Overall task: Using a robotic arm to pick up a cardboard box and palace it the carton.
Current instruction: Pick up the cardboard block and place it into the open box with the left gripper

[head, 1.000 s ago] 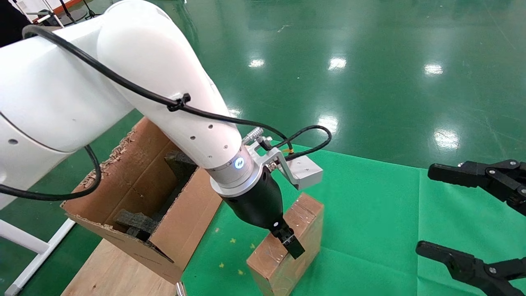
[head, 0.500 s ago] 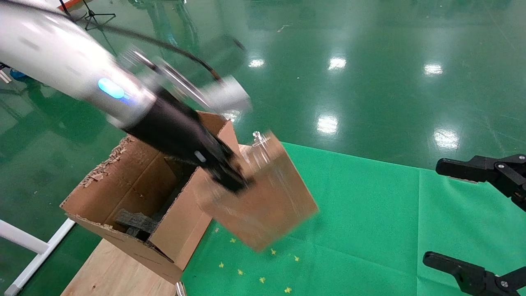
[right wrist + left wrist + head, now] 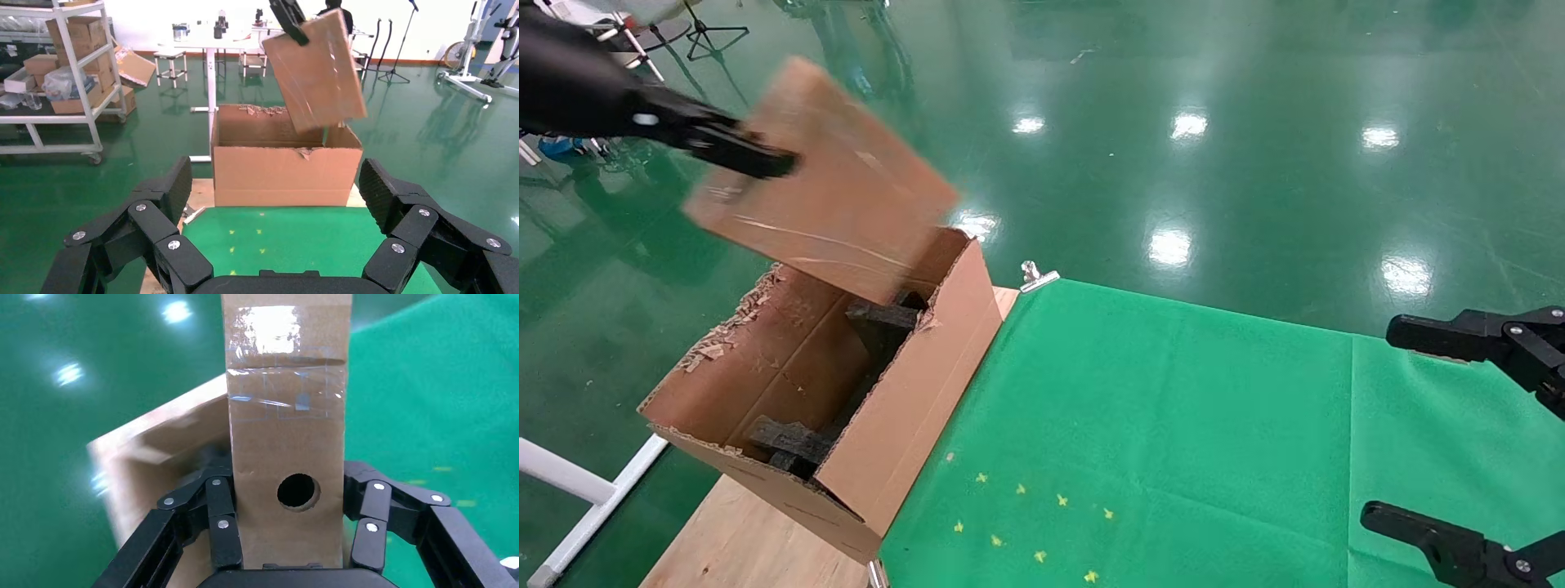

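My left gripper (image 3: 752,157) is shut on the slim brown cardboard box (image 3: 834,192) and holds it tilted in the air above the far end of the carton (image 3: 911,400). In the left wrist view the jaws (image 3: 292,530) clamp the box's taped narrow edge (image 3: 286,429), round hole facing the camera. The carton stands open at the table's left, with ragged flaps and black foam pieces (image 3: 878,314) inside. In the right wrist view the box (image 3: 318,67) hangs over the carton (image 3: 284,171). My right gripper (image 3: 1377,420) is open and empty at the right, also seen in its own wrist view (image 3: 272,190).
A green mat (image 3: 1173,425) with small yellow marks (image 3: 1026,523) covers the wooden table (image 3: 740,539). A metal clip (image 3: 1035,278) holds the mat's far corner. Shelves with boxes (image 3: 61,79) and tables stand on the green floor beyond.
My left gripper has lifted the cardboard box off the green mat and swung it up and left, from beside the carton to above it. The right gripper has barely moved.
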Motion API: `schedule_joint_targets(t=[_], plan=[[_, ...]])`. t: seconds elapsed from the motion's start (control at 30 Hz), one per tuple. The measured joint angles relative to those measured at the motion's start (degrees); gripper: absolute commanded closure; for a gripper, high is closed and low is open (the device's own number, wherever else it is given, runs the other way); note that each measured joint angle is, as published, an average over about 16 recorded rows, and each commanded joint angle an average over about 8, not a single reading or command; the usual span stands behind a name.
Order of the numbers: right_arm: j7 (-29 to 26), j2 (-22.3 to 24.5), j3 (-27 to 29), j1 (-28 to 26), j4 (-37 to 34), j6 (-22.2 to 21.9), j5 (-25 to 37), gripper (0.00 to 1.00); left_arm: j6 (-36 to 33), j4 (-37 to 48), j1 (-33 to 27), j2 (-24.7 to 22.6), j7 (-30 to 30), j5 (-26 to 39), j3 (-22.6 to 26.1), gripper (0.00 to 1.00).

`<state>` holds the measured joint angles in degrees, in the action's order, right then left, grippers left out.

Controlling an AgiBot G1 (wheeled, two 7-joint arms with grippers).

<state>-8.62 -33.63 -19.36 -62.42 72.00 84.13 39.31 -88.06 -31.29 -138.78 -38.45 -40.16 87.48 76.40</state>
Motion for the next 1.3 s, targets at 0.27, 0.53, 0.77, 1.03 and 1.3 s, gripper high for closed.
schedule_joint_targets(t=[0.27, 0.53, 0.77, 1.03, 1.3], plan=[[0.0, 0.0, 0.0, 0.0, 0.0, 0.0, 0.0, 0.0, 4.0, 12.5, 2.6, -1.4, 8.1, 4.9, 2.9, 1.0], [0.0, 0.0, 0.0, 0.0, 0.0, 0.0, 0.0, 0.0, 9.6, 21.5, 9.3, -4.5, 11.8, 5.1, 3.5, 1.0], [0.0, 0.0, 0.0, 0.0, 0.0, 0.0, 0.0, 0.0, 16.0, 26.9, 14.3, -6.8, 12.0, 4.5, 3.2, 1.0], [0.0, 0.0, 0.0, 0.0, 0.0, 0.0, 0.0, 0.0, 21.1, 30.5, 19.0, -8.4, 10.2, 4.0, 2.8, 1.0], [0.0, 0.0, 0.0, 0.0, 0.0, 0.0, 0.0, 0.0, 23.3, 32.1, 23.2, -9.5, 7.4, 3.5, 2.4, 1.0]])
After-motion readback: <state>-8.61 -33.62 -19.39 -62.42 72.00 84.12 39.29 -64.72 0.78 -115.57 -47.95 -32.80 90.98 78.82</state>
